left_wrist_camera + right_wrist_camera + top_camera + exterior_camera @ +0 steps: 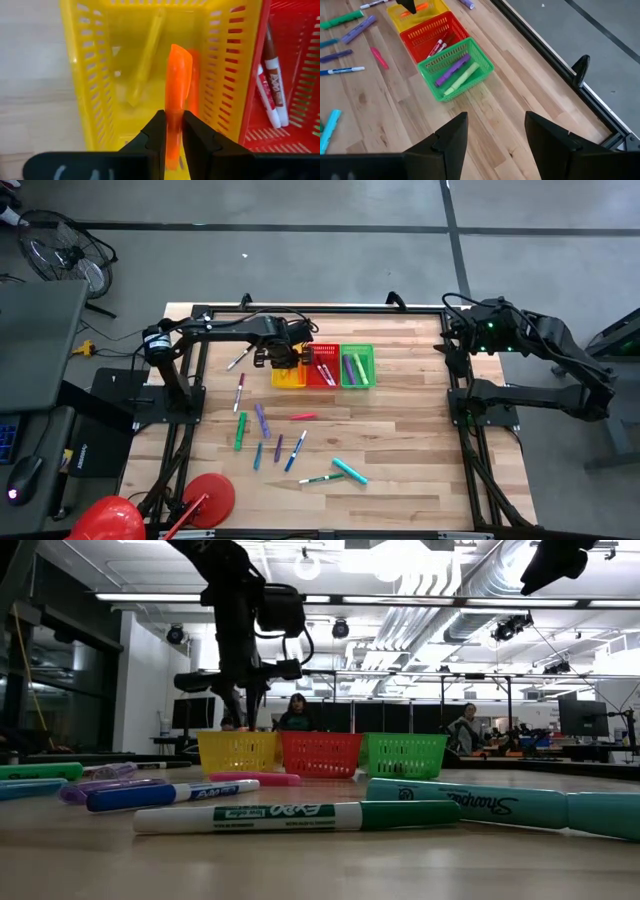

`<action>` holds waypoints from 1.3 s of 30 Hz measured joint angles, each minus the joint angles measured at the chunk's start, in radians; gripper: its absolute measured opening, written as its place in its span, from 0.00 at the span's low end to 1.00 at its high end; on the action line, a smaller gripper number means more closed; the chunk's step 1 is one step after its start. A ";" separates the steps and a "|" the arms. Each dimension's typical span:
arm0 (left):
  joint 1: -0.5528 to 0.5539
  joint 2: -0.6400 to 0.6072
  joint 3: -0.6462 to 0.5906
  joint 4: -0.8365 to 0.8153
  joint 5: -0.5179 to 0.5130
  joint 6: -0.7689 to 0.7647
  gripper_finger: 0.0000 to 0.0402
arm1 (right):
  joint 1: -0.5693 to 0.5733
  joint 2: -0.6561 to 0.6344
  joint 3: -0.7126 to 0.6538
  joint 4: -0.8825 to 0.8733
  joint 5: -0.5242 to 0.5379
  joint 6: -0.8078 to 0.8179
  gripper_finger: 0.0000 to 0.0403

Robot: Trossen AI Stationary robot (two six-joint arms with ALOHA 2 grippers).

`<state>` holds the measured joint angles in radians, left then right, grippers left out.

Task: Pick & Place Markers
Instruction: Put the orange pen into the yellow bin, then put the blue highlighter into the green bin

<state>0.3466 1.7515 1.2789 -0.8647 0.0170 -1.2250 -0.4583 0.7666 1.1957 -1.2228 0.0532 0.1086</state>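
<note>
Table [400,440] carried loose markers [262,422] near its middle. Left hand [174,131] hovered over yellow basket [95,85], clenched on orange marker [178,75]. Right hand [495,131] waited released at table's edge.

Orange marker [177,90] clamped upright over yellow basket [92,80], other markers [280,442] scattered on table

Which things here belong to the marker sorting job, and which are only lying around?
Job:
- orange marker held by left gripper
- loose markers on the table
- yellow basket, red basket, green basket

Lying about:
- fan
- red objects at table corner
</note>
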 joint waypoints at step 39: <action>-0.203 -0.153 0.061 0.166 -0.364 0.146 0.37 | 0.000 -0.018 0.000 -0.111 -0.054 -0.029 0.46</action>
<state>0.1432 1.5981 1.3403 -0.6990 -0.3468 -1.0789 -0.4580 0.7487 1.1957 -1.3342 -0.0010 0.0793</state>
